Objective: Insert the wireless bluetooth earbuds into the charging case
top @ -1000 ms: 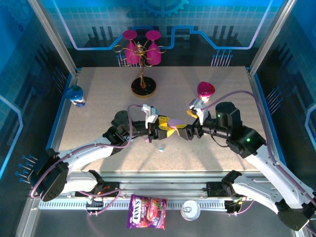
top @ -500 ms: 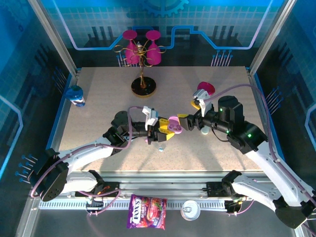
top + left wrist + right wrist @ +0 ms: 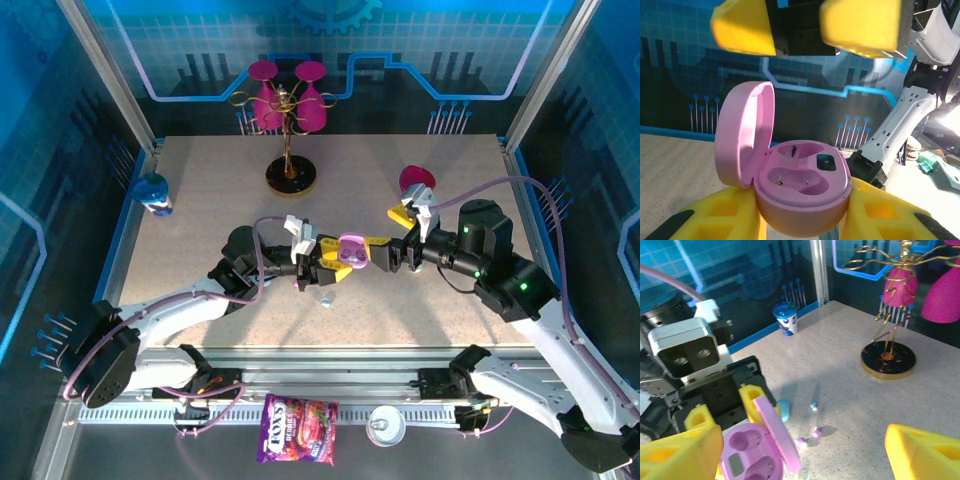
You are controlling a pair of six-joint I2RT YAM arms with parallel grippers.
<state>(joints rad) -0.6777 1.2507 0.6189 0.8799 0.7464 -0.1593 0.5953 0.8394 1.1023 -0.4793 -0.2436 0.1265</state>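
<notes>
- Fingers on the left (image 3: 710, 220) clamp the open pink charging case (image 3: 800, 185).
- Right fingers (image 3: 677, 452) stand wide, empty.
- Earbuds (image 3: 324, 300) lie on the desk (image 3: 200, 200) at the case's 7 o'clock; tiny, they may squirt from a pinch.

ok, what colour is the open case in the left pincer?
The charging case is pink, lid and body alike; the left wrist view shows it best.

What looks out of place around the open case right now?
The pink case, held open in the left gripper, has both wells empty. Several tiny buds lie loose and scattered on the table beneath it. The right gripper faces the case, open and holding nothing.
</notes>
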